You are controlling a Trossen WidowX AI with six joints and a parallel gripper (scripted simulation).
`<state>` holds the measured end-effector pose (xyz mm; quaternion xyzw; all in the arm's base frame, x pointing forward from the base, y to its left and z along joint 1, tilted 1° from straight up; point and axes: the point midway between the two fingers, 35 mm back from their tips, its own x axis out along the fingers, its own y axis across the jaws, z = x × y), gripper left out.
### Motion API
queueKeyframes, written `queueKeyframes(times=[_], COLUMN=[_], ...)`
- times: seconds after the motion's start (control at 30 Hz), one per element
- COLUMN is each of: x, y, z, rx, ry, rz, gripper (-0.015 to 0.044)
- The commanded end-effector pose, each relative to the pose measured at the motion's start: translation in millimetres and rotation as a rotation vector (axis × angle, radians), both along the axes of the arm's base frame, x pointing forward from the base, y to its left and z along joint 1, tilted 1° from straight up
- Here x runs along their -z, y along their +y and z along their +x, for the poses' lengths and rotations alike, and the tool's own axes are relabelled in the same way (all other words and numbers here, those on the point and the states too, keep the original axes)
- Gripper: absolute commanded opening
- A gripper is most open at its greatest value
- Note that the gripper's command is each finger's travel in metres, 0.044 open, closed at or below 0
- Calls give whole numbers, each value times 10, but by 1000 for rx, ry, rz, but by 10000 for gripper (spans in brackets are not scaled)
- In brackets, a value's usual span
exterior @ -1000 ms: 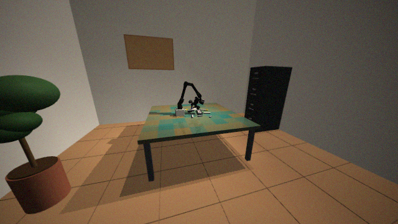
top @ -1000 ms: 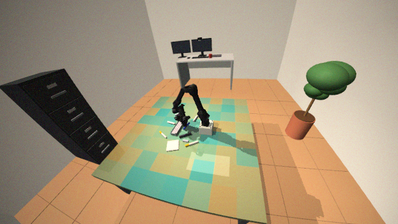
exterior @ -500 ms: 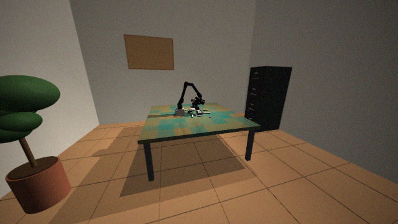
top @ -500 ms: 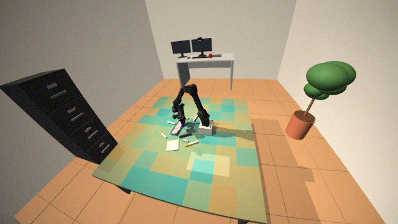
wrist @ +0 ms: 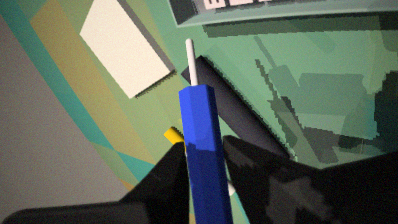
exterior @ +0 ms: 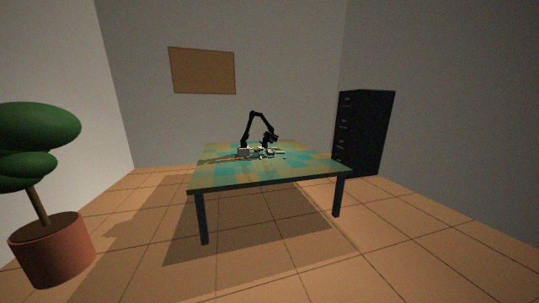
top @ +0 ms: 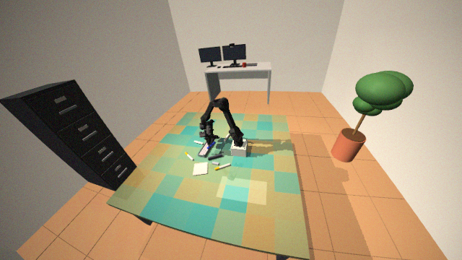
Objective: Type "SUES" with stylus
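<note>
Wrist view: grey keyboard with white keys [wrist: 280, 12] cut off by top edge, letters unreadable. Yellow-capped marker [wrist: 174, 135] mostly hidden behind black gripper fingers. Blue square-bodied stylus [wrist: 204, 145] runs off bottom edge.

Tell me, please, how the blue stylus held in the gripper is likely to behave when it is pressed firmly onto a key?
The stylus looks rigid: its blue body is straight and square-edged, so it probably won't roll between the fingers. Its thin white tip seems the weak point and may flex or skid off a key. The gripper clamps it low on the body, so a firm press could push it back.
</note>
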<state>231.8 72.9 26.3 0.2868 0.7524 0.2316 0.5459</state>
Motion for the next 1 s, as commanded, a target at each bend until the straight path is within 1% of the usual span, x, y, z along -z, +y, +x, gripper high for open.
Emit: queueKeyframes(times=[0.0,0.5,0.97], x=[-32,-142,-257], y=[11,33,31], z=[89,264,429], rx=[137,541,872], ry=[100,467,849], rz=[-2,1,23], gripper=[0,0,0])
